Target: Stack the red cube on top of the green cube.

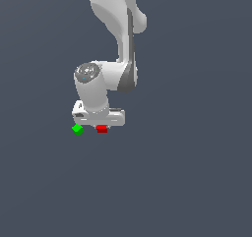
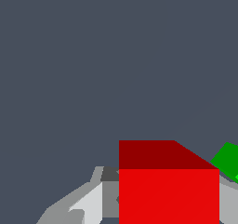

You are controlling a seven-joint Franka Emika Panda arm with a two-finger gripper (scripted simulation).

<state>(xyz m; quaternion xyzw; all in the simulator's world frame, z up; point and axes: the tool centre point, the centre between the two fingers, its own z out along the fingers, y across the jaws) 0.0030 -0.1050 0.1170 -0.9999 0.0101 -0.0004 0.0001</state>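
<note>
White arm (image 1: 118, 39) comes down from the top of the exterior view and ends in the gripper (image 1: 101, 124), low over the plain dark grey floor (image 1: 187, 182). Red cube (image 1: 102, 129) sits right under the gripper body, its top edge tucked against the underside of the gripper. Only the lower part of the cube shows there. Green cube (image 1: 77, 129) is just beside it, toward the exterior view's left, apart from the red one with a small gap of floor between. Green cube is turned on a diagonal, corner toward the camera; red cube looks square-on.

Wrist view: red cube (image 2: 168, 195) fills the space between the fingers, very close to the camera, bright front face and darker top face both visible. A light grey finger (image 2: 86, 204) shows on one side of it, and a sliver of grey on the other side at the frame edge. The fingers stand about a cube's width apart with the red cube between them. Cannot tell whether the pads actually press on it but the cube is off the floor. Green cube (image 2: 228, 160) peeks out behind the red cube's far corner, partly cut off by the frame edge.

Red cube is not on the green cube; it is off to the side and higher up than the green one.
</note>
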